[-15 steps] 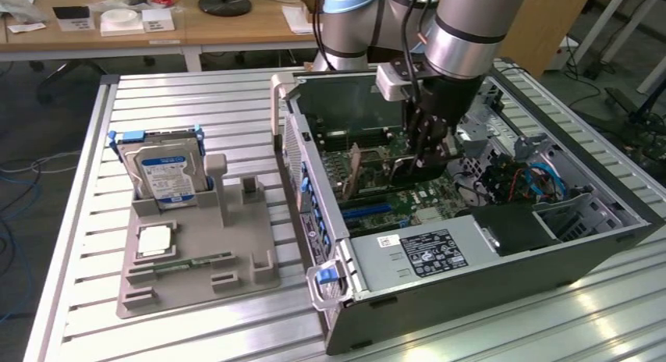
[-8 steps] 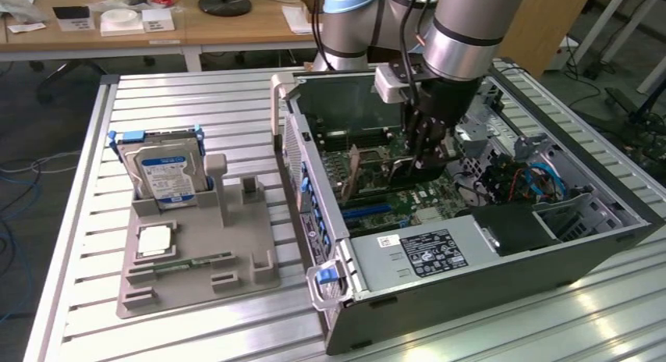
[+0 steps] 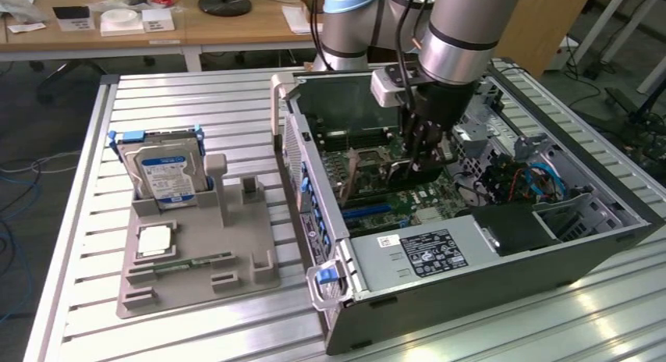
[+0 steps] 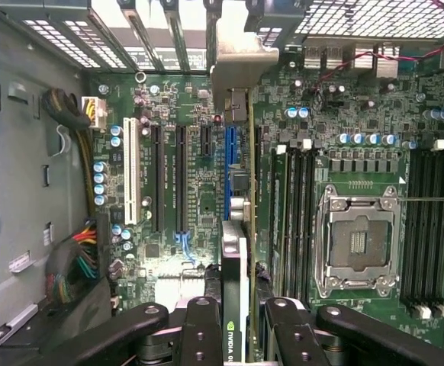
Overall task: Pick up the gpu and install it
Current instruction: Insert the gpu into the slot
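Item: gpu (image 4: 235, 255). Location: edge-on inside the computer case (image 3: 489, 260), lined up along the motherboard's blue slot (image 4: 230, 149). Your hand (image 4: 236, 324) pinches it between its fingers. Status: pick-up done; full seating looks unconfirmed, so you cannot count it installed.

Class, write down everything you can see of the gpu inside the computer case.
The gpu is seen edge-on: a thin dark card with a black face carrying a green logo, and a pale metal bracket at its far end. It stands on edge, square to the motherboard, over the blue slot. The gripper clamps it, black fingers on both flat sides. Whether it is seated cannot be told.
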